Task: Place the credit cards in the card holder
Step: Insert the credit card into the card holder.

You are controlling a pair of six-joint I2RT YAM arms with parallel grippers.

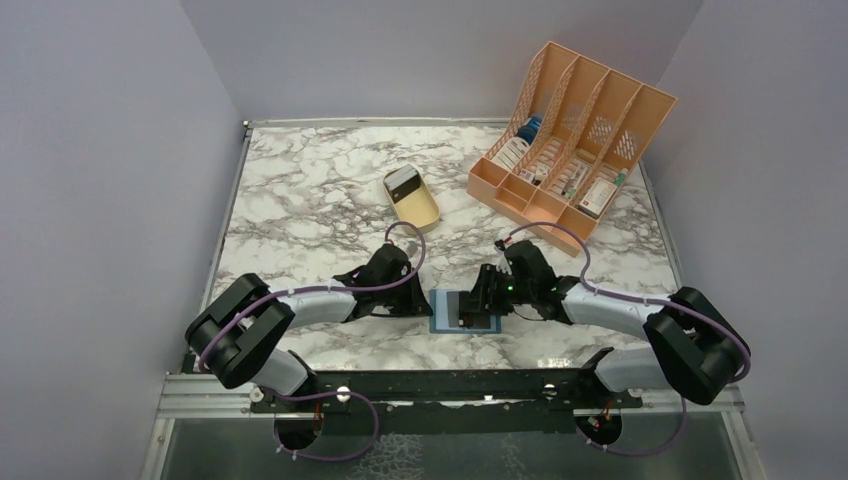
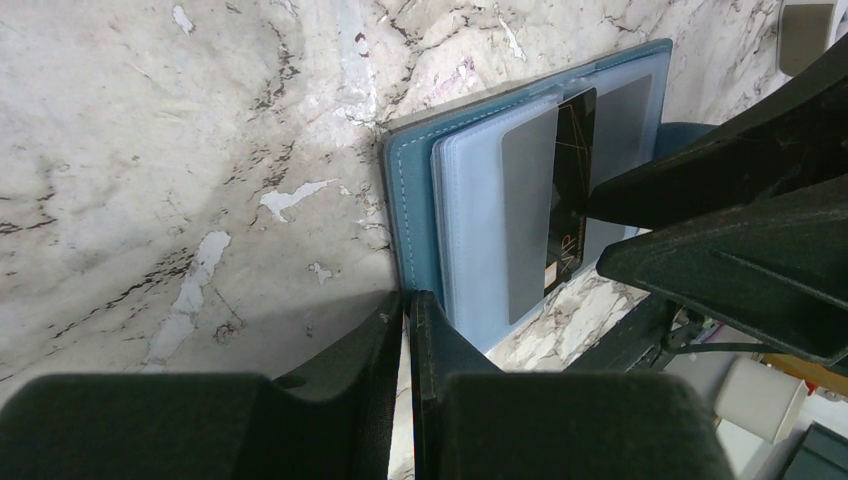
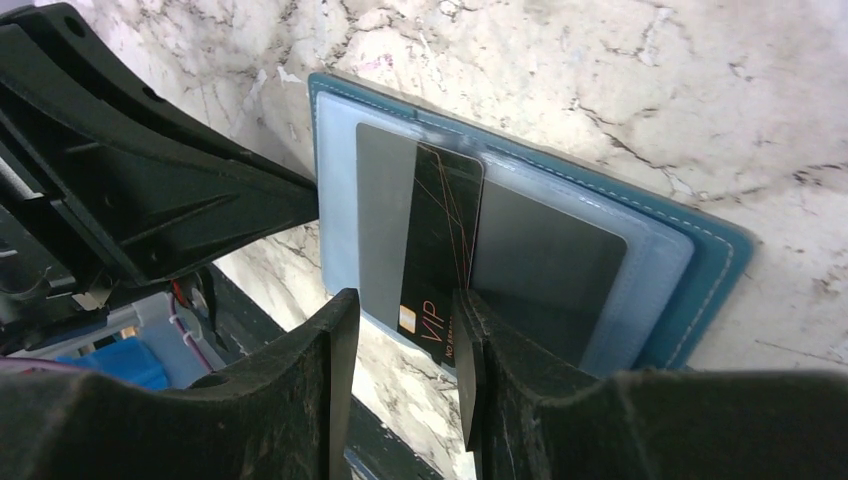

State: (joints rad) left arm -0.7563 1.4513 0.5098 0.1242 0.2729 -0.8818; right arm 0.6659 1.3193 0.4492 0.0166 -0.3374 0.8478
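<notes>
The holder (image 1: pixel 443 312) lies open and flat on the marble table (image 1: pixel 320 200), low in the centre of the top view, between the two arms.

Left gripper (image 2: pixel 408 318): fingers pressed almost together, with only a thin slit between them. The tips sit on the holder's teal stitched edge and appear to pinch it.

Right gripper (image 3: pixel 405 330): fingers spread, standing astride the near end of the black card (image 3: pixel 440 240). There is a clear gap on one side, so the card is not clamped.

The black card sits partly inside a clear pocket in the middle of the holder, and its near end lies just within the holder's edge. It carries thin orange lines, a gold chip and the gold letters "VIP" – the smaller print beside them cannot be read.

Grey cards (image 3: pixel 385 210) fill the pockets on either side of it. Their faces are plain, with no writing visible.

A tan tray (image 1: pixel 425 212) stands above centre in the top view, with a pale card (image 1: pixel 402 181) at its far end.

An orange rack (image 1: pixel 570 130) stands at upper right, well apart from the holder. It holds small boxes – their labels are too small to read.
</notes>
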